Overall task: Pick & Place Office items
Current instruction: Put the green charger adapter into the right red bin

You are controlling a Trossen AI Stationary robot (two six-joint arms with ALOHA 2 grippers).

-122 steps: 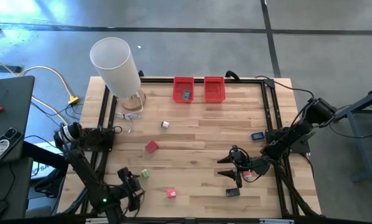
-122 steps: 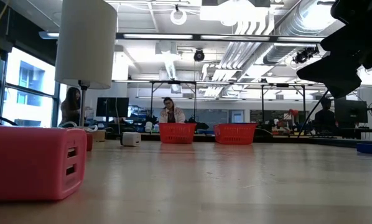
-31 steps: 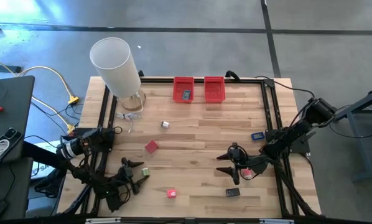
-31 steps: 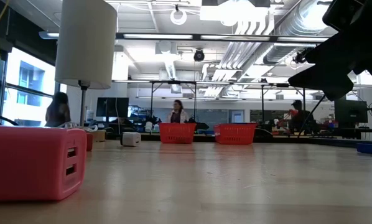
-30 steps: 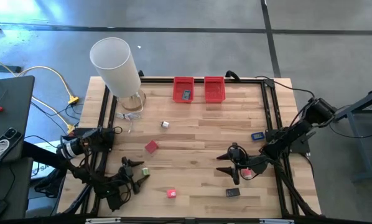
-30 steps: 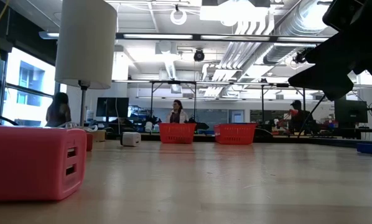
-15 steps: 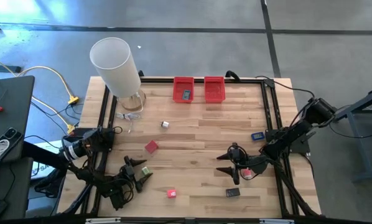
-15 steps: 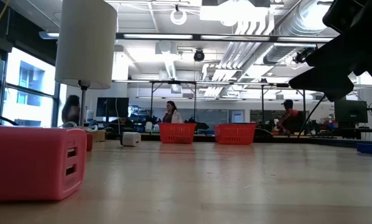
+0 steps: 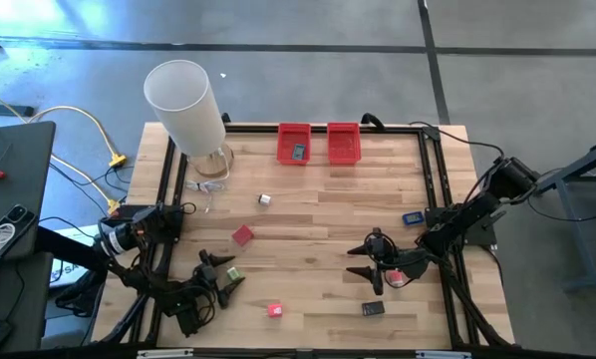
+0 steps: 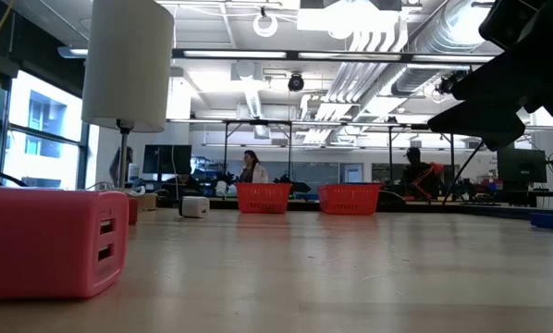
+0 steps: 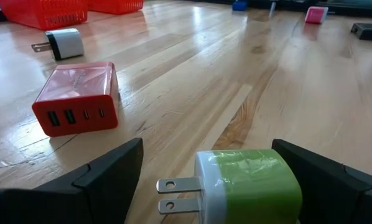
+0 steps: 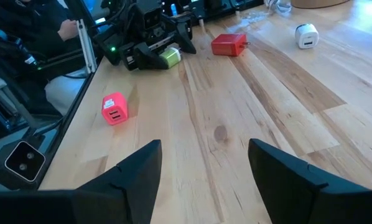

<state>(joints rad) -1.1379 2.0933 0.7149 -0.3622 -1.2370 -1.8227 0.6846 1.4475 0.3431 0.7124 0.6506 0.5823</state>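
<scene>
A green plug-in charger (image 11: 248, 180) lies on the wood table near its front left, prongs toward the left finger. My left gripper (image 9: 221, 271) is open and low over the table, one finger on each side of the green charger (image 9: 232, 273); I see no touch. The right wrist view shows the same from across the table (image 12: 167, 57). My right gripper (image 9: 352, 266) hovers open above the table's right half with nothing between its fingers (image 12: 203, 149). Other office items lie loose: a red charger (image 9: 241, 235), a white one (image 9: 264, 199), a pink one (image 9: 274, 310).
Two red bins (image 9: 294, 143) (image 9: 343, 143) stand at the far edge, the left one holding a grey piece. A tall white cylinder (image 9: 183, 100) stands at the far left corner. A black piece (image 9: 374, 309) and a blue piece (image 9: 412, 217) lie on the right.
My left gripper has moved a little toward the green charger, so that its open fingers now stand on either side of it. The charger has moved slightly toward the far edge. My right arm has shifted slightly.
</scene>
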